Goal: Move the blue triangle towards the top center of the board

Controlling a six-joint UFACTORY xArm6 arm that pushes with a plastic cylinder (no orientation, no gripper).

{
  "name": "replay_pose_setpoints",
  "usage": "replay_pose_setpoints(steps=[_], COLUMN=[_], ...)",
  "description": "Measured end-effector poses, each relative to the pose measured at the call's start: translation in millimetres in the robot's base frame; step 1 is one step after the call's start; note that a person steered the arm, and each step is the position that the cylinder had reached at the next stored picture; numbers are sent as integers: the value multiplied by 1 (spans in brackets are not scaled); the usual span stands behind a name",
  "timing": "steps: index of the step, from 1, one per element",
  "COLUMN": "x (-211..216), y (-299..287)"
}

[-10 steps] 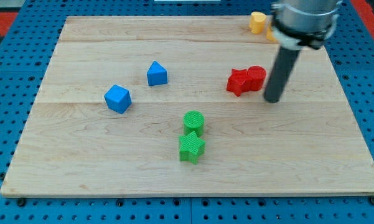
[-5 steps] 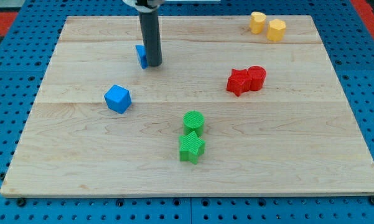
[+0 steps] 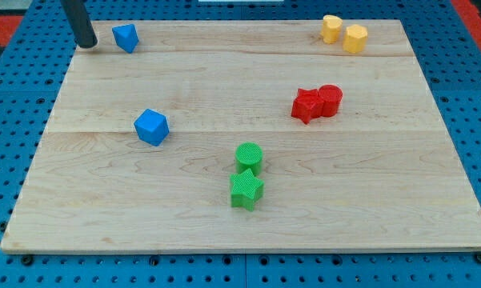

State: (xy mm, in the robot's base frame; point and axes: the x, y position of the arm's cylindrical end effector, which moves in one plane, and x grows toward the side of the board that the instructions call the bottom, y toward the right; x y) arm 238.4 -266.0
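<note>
The blue triangle (image 3: 126, 37) lies near the board's top left corner, close to the top edge. My tip (image 3: 86, 45) stands just left of it, at the board's top left corner, with a small gap between them. The dark rod rises out of the view's top.
A blue cube (image 3: 151, 126) sits left of centre. A green cylinder (image 3: 249, 157) and a green star (image 3: 246, 190) touch below centre. Two red blocks (image 3: 317, 102) touch at the right. Two yellow blocks (image 3: 343, 34) sit at the top right. The wooden board (image 3: 384, 200) lies on a blue pegboard.
The blue triangle has slid up and left from the upper middle to the top left corner. My tip has moved left, from the triangle's right side to its left side.
</note>
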Motion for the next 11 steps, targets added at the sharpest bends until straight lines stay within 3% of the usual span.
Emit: replay_pose_setpoints(steps=[3, 4, 5, 6, 7, 8, 11], x=[9, 29, 10, -28, -23, 3, 201], y=[154, 146, 87, 99, 139, 167, 40])
